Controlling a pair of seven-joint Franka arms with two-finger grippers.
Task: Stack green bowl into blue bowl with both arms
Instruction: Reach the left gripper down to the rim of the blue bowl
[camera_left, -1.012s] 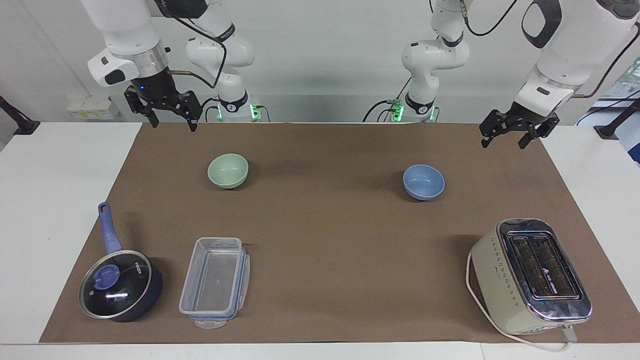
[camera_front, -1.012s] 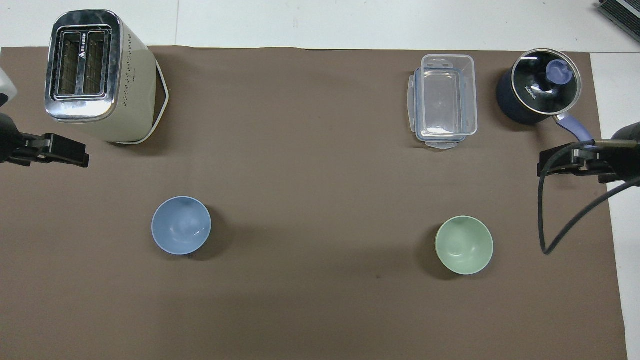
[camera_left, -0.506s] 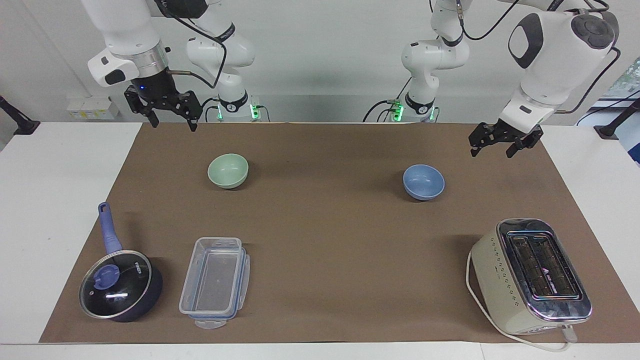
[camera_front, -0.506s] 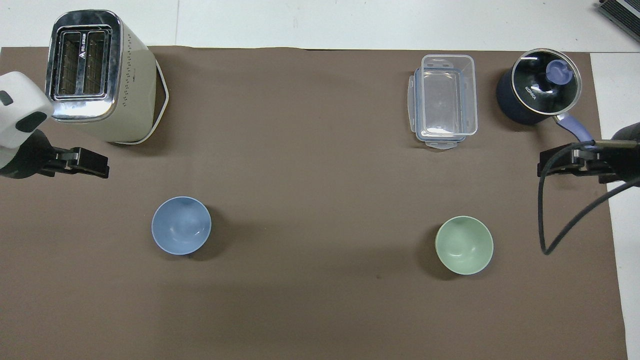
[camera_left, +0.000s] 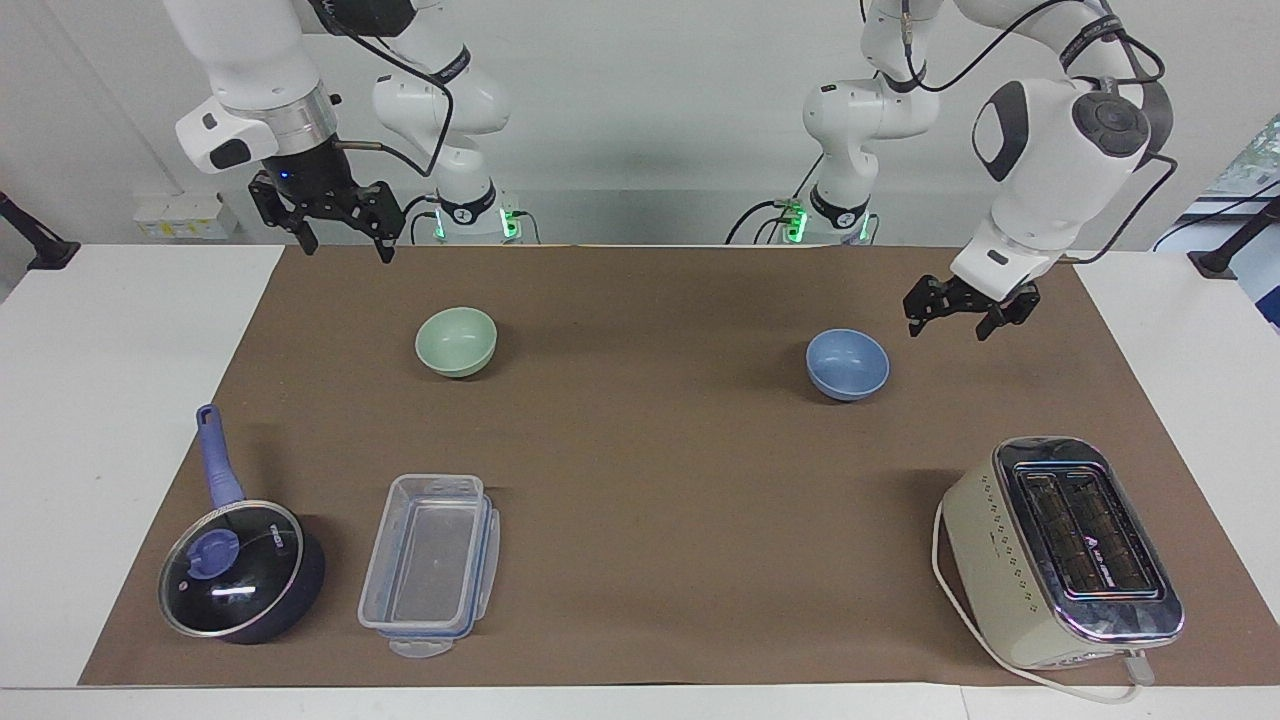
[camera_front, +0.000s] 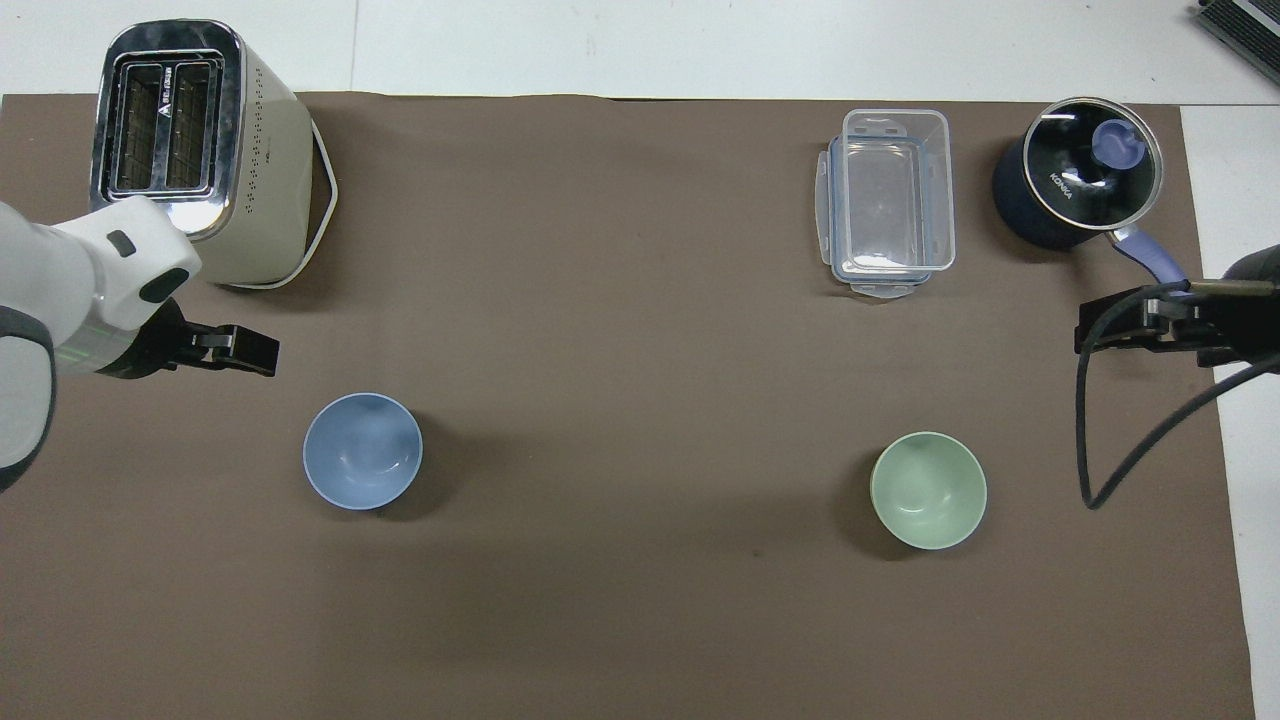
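The pale green bowl (camera_left: 456, 340) sits upright and empty on the brown mat toward the right arm's end; it also shows in the overhead view (camera_front: 928, 490). The periwinkle-blue bowl (camera_left: 847, 363) sits upright and empty toward the left arm's end, also in the overhead view (camera_front: 362, 450). My left gripper (camera_left: 948, 328) is open and empty, raised over the mat just beside the blue bowl and not touching it; the overhead view shows it too (camera_front: 250, 350). My right gripper (camera_left: 345, 245) is open and empty, waiting high over the mat's edge near the green bowl, also in the overhead view (camera_front: 1095, 335).
A cream toaster (camera_left: 1060, 550) stands farther from the robots at the left arm's end. A clear plastic container (camera_left: 430, 565) and a dark blue lidded pot (camera_left: 240, 580) with a long handle lie farther from the robots than the green bowl.
My left arm has swung inward and lowered, bringing its open gripper from the mat's end to beside the blue bowl. The right arm and both bowls have not moved.
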